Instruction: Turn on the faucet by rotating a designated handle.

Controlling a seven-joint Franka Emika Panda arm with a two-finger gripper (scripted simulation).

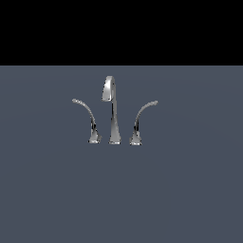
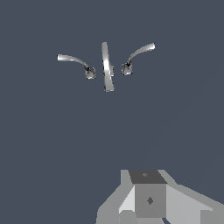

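The chrome faucet (image 1: pixel 112 114) stands on the grey floor, with a tall hooked spout in the middle and a curved lever on each side. The handle (image 1: pixel 142 110) is the lever on the exterior view's right, its tip sweeping rightward. From the wrist view I look down on the faucet (image 2: pixel 106 65) and the handle (image 2: pixel 140 51). Only grey blocky parts of my gripper (image 2: pixel 146 177) show at that picture's edge, well apart from the faucet and touching nothing. The fingers cannot be made out. The exterior view does not show the gripper.
The mirror-image lever (image 1: pixel 85 108) sweeps toward the exterior view's left beside the spout. Flat grey floor (image 1: pixel 190 190) runs all around the faucet, ending in black at the back.
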